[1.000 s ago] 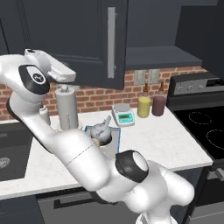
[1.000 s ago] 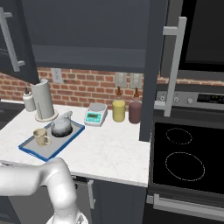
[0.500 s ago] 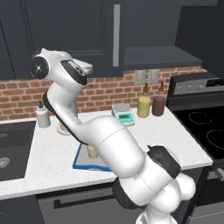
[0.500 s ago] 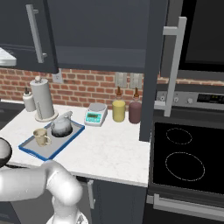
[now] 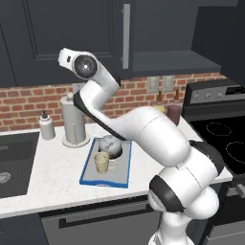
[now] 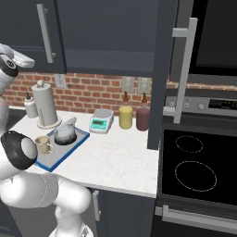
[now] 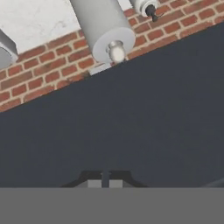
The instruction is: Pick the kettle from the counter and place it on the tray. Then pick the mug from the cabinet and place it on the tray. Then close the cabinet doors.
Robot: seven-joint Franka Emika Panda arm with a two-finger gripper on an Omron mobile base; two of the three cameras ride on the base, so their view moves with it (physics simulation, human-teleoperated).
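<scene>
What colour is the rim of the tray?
Blue, around a grey base; the tray shows it best in the left base view.

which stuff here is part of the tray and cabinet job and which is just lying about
Job: kettle, mug, tray, cabinet doors, counter.
Lying about: paper towel roll, scale, yellow jar, dark jar, white bottle, stove.

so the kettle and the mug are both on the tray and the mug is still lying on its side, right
Not quite: the mug stands upright on the tray, mouth up, as the left base view shows. The rest holds: the kettle sits on the tray too, just behind the mug.
</scene>
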